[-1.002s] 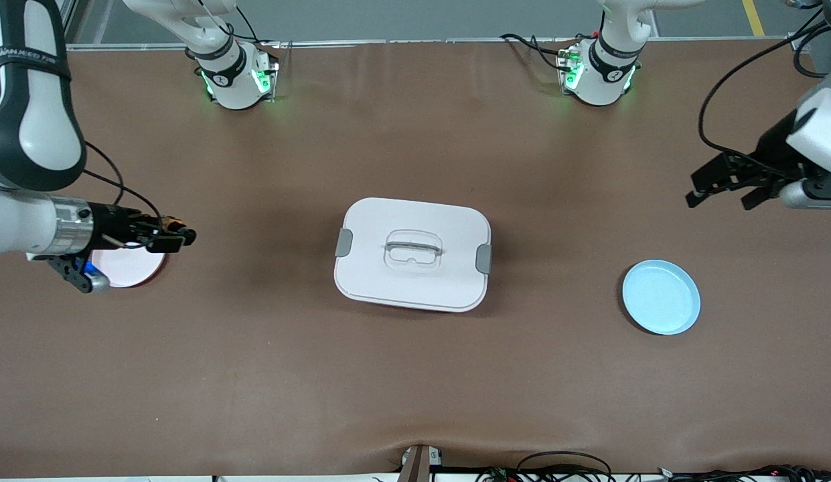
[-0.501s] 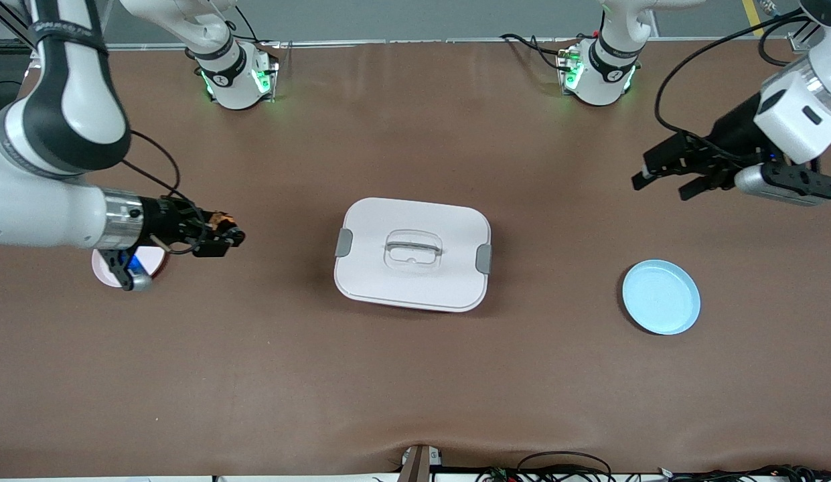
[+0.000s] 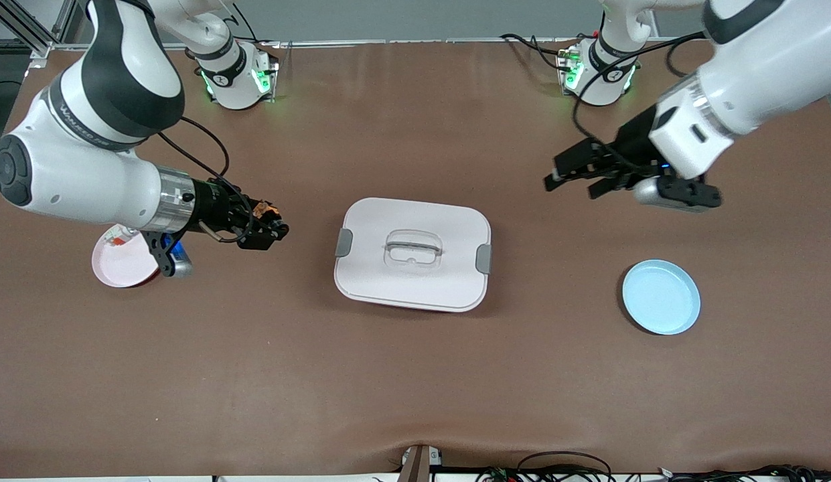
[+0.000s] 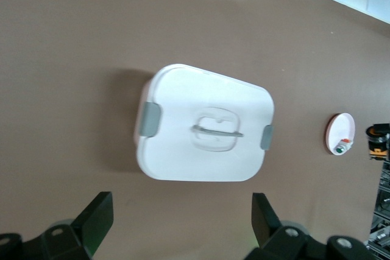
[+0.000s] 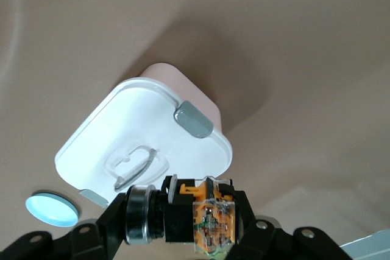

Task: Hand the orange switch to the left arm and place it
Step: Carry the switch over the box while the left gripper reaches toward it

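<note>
The orange switch (image 3: 265, 213) is gripped crosswise in my right gripper (image 3: 276, 231), which is shut on it over the table between the pink plate (image 3: 118, 268) and the box (image 3: 412, 254). In the right wrist view the switch (image 5: 195, 216) shows a black body, an orange clear block and a metal ring, with the white box (image 5: 140, 144) ahead of it. My left gripper (image 3: 572, 187) hangs open and empty over the table, off the box's end toward the left arm. In the left wrist view its fingers (image 4: 97, 223) stand wide apart, with the box (image 4: 204, 126) ahead of them.
A light blue plate (image 3: 661, 296) lies toward the left arm's end, nearer the front camera than the left gripper. The pink plate holds a small white part with a red bit (image 3: 124, 234). The two arm bases stand at the table's back edge.
The right gripper carried the switch from above the pink plate toward the box. The left gripper moved in from the table's end toward the box and stayed open.
</note>
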